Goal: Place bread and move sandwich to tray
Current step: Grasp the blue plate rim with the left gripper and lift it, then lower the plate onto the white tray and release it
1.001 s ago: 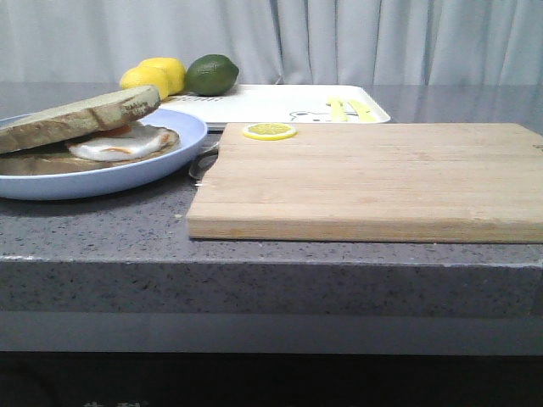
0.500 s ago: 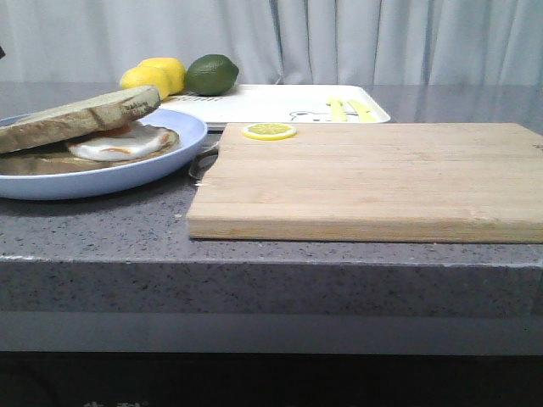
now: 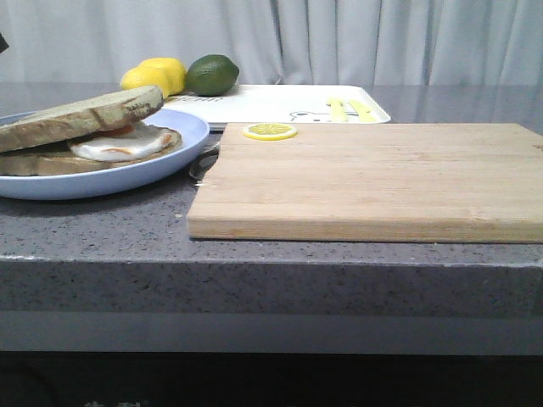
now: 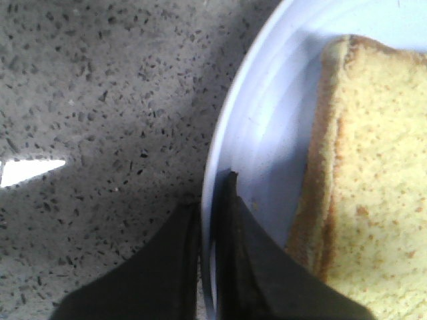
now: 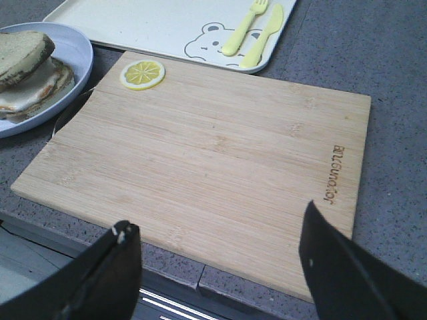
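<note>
- A grey speckled stone counter is filling the scene, with pale pleated curtains hanging behind it.
- A round light-blue plate is sitting at the counter's left, carrying the sandwich: two tan, brown-crusted slices with one white fried egg between them, orange yolk peeking out.
- The top bread is lying tilted on the egg, its crumb porous and greenish-tan.
- One flat white tray with a rounded rim is lying behind the board, showing a bear print and holding two yellow pieces, a fork and a knife.
- One pale wooden board, rectangular and grained, is lying just beside the plate, with one lemon slice on its far left corner.
- Two lemons and one avocado are resting by the tray's far left end.
- The left hand is pinching the plate's rim, one finger inside, one outside.
- The right hand is hanging wide apart above the board's near edge, holding nothing.
</note>
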Controlling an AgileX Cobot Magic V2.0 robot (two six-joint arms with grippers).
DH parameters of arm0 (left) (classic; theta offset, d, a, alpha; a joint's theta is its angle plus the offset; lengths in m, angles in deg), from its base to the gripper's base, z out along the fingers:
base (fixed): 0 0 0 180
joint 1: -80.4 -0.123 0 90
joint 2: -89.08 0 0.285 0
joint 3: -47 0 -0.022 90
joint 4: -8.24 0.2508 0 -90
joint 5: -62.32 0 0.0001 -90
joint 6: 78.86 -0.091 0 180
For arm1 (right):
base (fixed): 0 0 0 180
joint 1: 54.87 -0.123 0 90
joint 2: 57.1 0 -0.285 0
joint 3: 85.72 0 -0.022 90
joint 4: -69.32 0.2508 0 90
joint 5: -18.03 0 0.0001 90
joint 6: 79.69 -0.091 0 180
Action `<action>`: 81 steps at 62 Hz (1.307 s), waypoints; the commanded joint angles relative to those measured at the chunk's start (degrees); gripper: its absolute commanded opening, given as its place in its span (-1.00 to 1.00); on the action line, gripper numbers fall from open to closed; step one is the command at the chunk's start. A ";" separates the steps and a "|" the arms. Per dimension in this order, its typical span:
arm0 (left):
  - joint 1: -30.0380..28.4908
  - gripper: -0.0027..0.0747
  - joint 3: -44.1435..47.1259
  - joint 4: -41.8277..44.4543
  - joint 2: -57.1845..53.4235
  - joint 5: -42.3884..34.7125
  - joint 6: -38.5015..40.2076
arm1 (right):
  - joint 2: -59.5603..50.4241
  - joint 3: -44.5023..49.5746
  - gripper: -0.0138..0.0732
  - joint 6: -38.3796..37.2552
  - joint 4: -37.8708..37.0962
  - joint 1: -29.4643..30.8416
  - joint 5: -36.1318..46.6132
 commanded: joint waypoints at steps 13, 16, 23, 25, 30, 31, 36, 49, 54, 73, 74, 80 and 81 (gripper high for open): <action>0.23 -0.98 -10.52 -0.98 -2.41 4.00 -0.41 | -0.13 -1.38 0.51 0.59 -0.38 0.29 4.19; 0.23 -0.98 -12.16 -2.37 -2.41 4.35 -0.41 | -0.13 -1.38 0.51 0.59 -0.38 0.29 4.19; 0.23 -0.98 -15.72 -5.87 -2.41 4.15 -0.41 | -0.13 -1.38 0.51 0.59 -0.38 0.29 4.19; 0.23 -0.98 -16.46 -7.17 -2.41 3.88 -0.41 | -0.13 -1.38 0.51 0.59 -0.38 0.29 4.19; 0.23 -0.98 -18.32 -10.86 -2.41 2.16 -0.41 | -0.13 -1.38 0.51 0.59 -0.38 0.29 4.19; 0.23 -0.98 -18.64 -11.55 -2.41 1.88 -0.41 | -0.13 -1.38 0.51 0.59 -0.38 0.29 4.19; 0.32 -0.98 -20.20 -15.21 -1.63 0.96 -0.41 | -0.13 -1.38 0.51 0.59 -0.38 0.29 4.19; 2.99 -0.98 -26.28 -20.51 3.26 0.10 -0.10 | -0.13 -1.38 0.51 0.59 -0.38 0.29 4.19; 4.80 -0.98 -30.11 -20.51 6.30 0.21 1.15 | -0.13 -1.38 0.51 0.59 -0.38 0.29 4.19; 9.15 -0.98 -43.92 -20.41 18.52 -1.75 10.51 | -0.13 -1.38 0.51 0.59 -0.38 0.29 4.19; 9.27 -0.98 -44.45 -20.41 19.06 -2.05 10.69 | -0.13 -1.38 0.51 0.59 -0.38 0.29 4.19; 9.62 -0.98 -47.22 -20.17 22.14 -3.56 14.03 | -0.13 -1.38 0.51 0.59 -0.38 0.29 4.19; 9.62 -0.98 -47.58 -20.13 22.58 -3.80 14.43 | -0.13 -1.38 0.51 0.59 -0.38 0.29 4.19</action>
